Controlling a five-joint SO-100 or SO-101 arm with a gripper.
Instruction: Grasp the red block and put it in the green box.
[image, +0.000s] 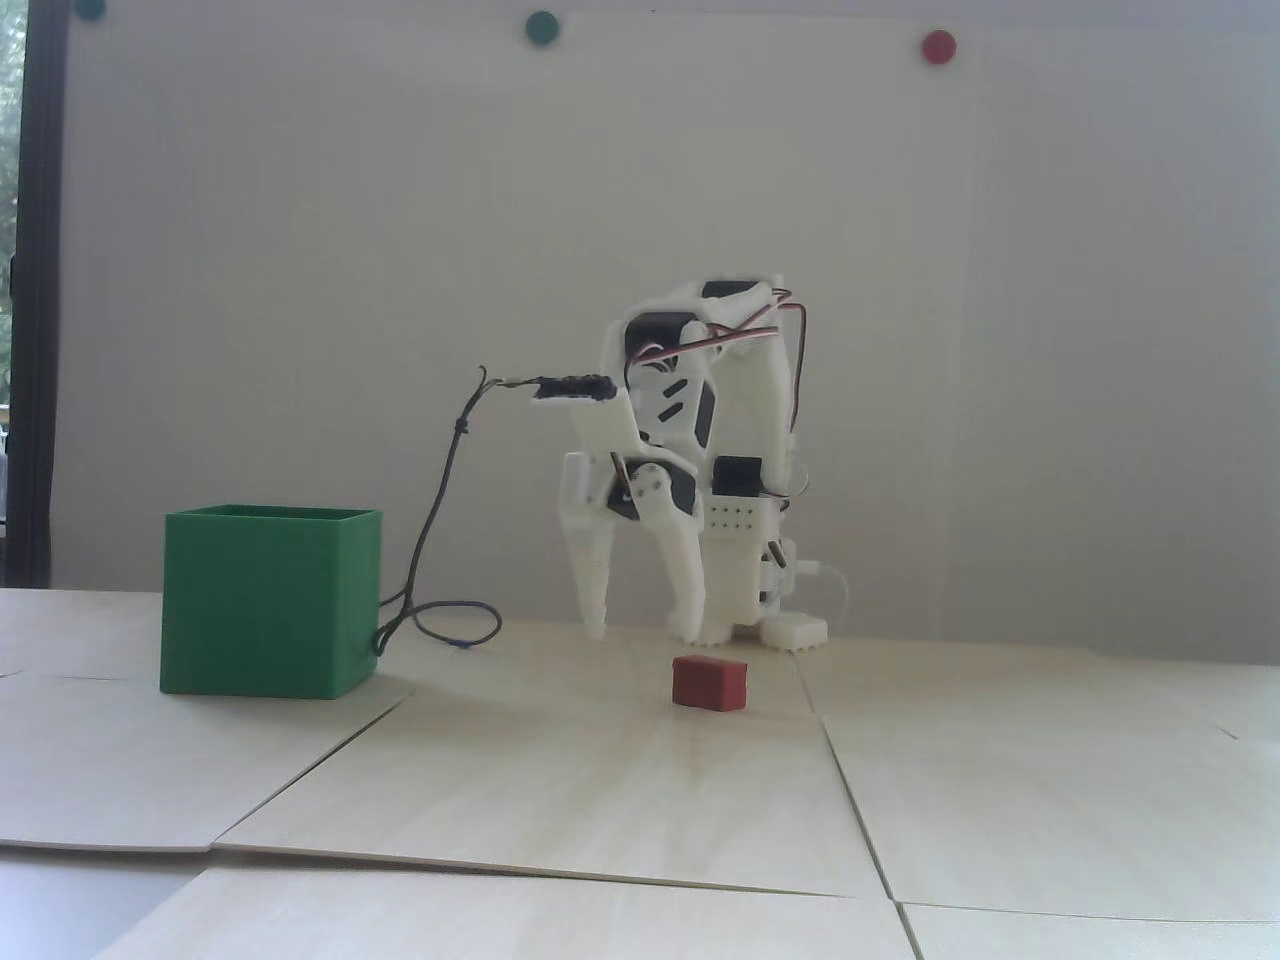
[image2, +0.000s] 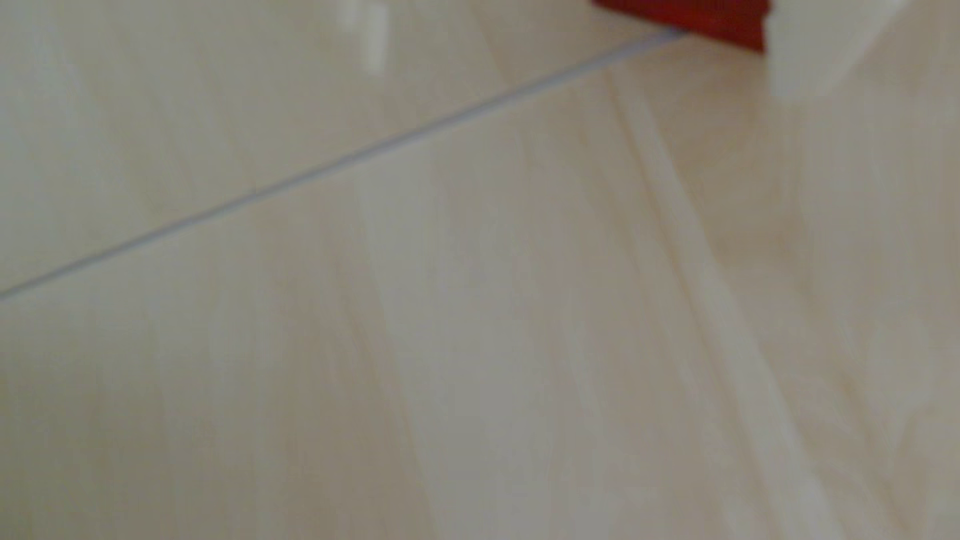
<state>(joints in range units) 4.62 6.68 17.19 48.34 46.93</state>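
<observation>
In the fixed view the small red block (image: 710, 683) lies on the pale wooden table, right of centre. The large green box (image: 270, 600) stands upright at the left, its open top facing up. My white gripper (image: 643, 632) points down behind the block, slightly to its left, tips just above the table. It is open and holds nothing. The blurred wrist view shows a corner of the red block (image2: 691, 15) at the top edge, next to one white fingertip (image2: 810, 52). The other fingertip (image2: 371, 36) is faint at the upper left.
A black cable (image: 440, 560) hangs from the wrist camera and loops on the table beside the box's right side. Seams (image: 850, 790) run between the table's wooden panels. A white wall with round magnets (image: 939, 46) stands behind the arm's base (image: 790, 630).
</observation>
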